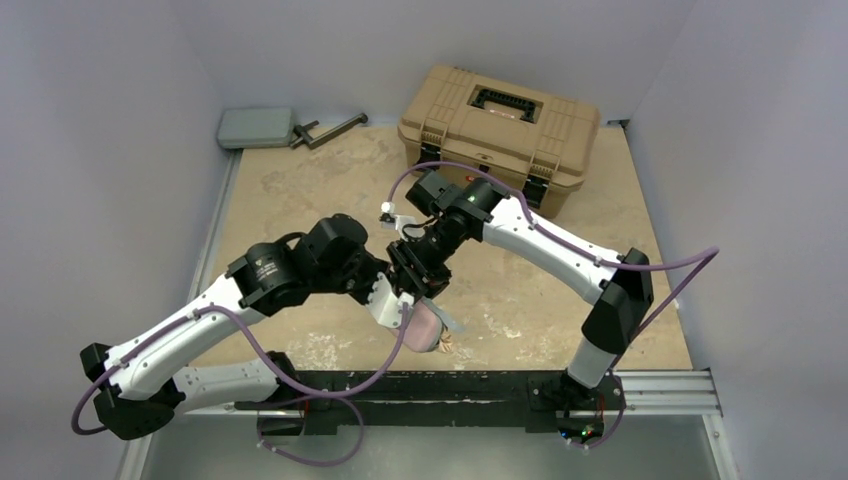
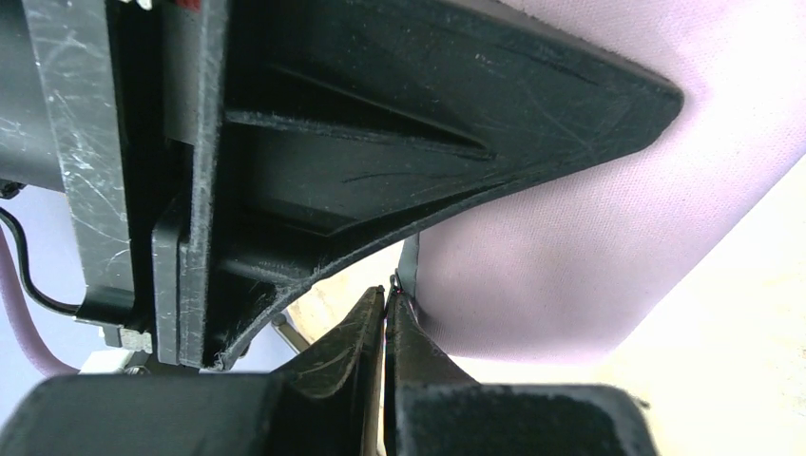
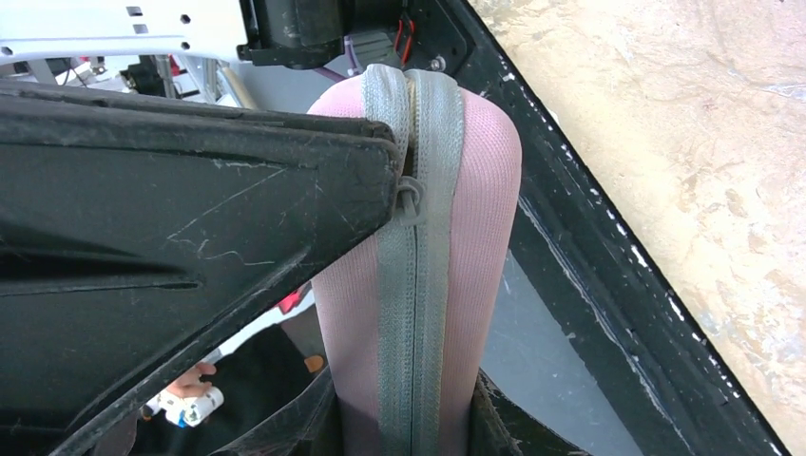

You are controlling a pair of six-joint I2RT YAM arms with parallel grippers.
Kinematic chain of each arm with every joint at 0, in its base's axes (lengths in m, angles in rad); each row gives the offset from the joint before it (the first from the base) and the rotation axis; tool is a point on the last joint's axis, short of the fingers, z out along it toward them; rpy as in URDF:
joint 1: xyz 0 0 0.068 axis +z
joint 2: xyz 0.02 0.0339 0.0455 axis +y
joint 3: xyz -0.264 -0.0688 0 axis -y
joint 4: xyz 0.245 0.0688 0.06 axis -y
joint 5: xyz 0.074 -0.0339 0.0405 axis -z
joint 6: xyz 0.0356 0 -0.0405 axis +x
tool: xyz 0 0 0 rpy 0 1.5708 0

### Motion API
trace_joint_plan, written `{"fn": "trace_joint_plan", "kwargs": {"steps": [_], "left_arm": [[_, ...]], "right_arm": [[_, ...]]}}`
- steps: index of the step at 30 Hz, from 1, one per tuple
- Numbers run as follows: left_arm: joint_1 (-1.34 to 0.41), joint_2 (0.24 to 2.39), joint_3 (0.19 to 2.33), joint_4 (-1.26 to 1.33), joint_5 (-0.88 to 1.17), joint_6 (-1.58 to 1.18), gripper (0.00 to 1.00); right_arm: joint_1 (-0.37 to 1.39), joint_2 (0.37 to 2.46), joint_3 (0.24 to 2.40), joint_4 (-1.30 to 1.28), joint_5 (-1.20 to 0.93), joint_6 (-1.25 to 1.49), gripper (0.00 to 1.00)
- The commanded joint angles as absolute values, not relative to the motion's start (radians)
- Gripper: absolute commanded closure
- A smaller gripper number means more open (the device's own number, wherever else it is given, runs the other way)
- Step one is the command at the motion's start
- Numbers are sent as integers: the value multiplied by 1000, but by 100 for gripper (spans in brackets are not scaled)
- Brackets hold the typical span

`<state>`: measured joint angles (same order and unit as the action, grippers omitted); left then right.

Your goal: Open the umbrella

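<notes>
You are barely started: your right fingers [image 3: 190, 190], part open, clamp the pink pouch [image 3: 485, 237] over the near surface [image 1: 520, 290], your left fingers [image 2: 342, 351] pinch shut on its zip tab [image 2: 408, 266], and the umbrella, unseen, is presumably zipped inside.

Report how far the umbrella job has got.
Done: the right hand holds the pink pouch up. In hand: the left hand is pinched shut at the pouch's edge. Left: the grey zipper looks closed and no umbrella shows, so unzipping, taking it out and opening it remain.
</notes>
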<state>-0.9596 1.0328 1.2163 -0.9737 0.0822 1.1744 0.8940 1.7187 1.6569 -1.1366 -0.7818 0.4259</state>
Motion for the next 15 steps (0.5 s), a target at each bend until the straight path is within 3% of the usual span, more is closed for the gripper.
{"fn": "trace_joint_plan", "kwargs": {"steps": [1,10,13,15], "left_arm": [[-979,979,1261,-803,97,1206,100],[-980,987,1293,-737,34,1105,100],[-969,981,1268,-719,-44,1088,67],[-952,974,1244,-698,-86,1081,52]], "right_arm": [[906,1686,1665,-1097,-829,460,100],[905,1677,1660,-1078,-769,499,100],[905,1660,1655,-1082,-742,512,100],[905,1648,1649,-1083,-724,523,100]]}}
